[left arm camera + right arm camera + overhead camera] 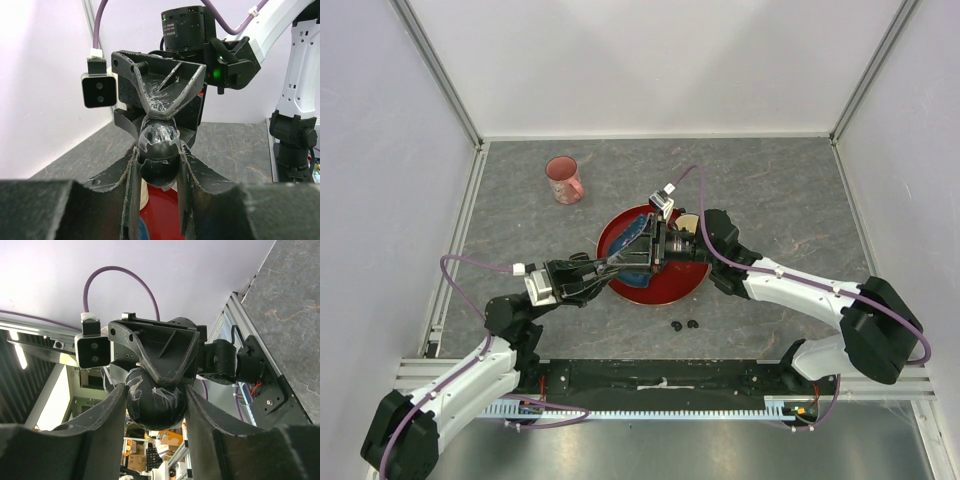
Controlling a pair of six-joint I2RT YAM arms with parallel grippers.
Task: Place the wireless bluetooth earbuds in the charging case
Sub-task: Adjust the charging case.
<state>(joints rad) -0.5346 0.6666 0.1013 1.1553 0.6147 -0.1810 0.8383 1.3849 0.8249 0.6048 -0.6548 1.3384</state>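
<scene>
A black oval charging case [159, 156] is held in the air over the red plate [672, 286]. My left gripper [158, 172] is shut on its lower part and my right gripper [156, 415] is closing on the same case [155, 407] from the opposite side. The two grippers meet nose to nose above the plate, the left gripper [636, 254] pointing right and the right gripper [660, 246] pointing left. Two tiny black earbuds [677, 325] [693, 323] lie on the table just in front of the plate. Other earbuds are out of view.
A pink cup [563, 180] stands at the back left. A blue object [630, 238] lies on the plate's left side, under the grippers. A pale round object [688, 221] sits at the plate's far rim. White walls enclose the grey table [770, 190].
</scene>
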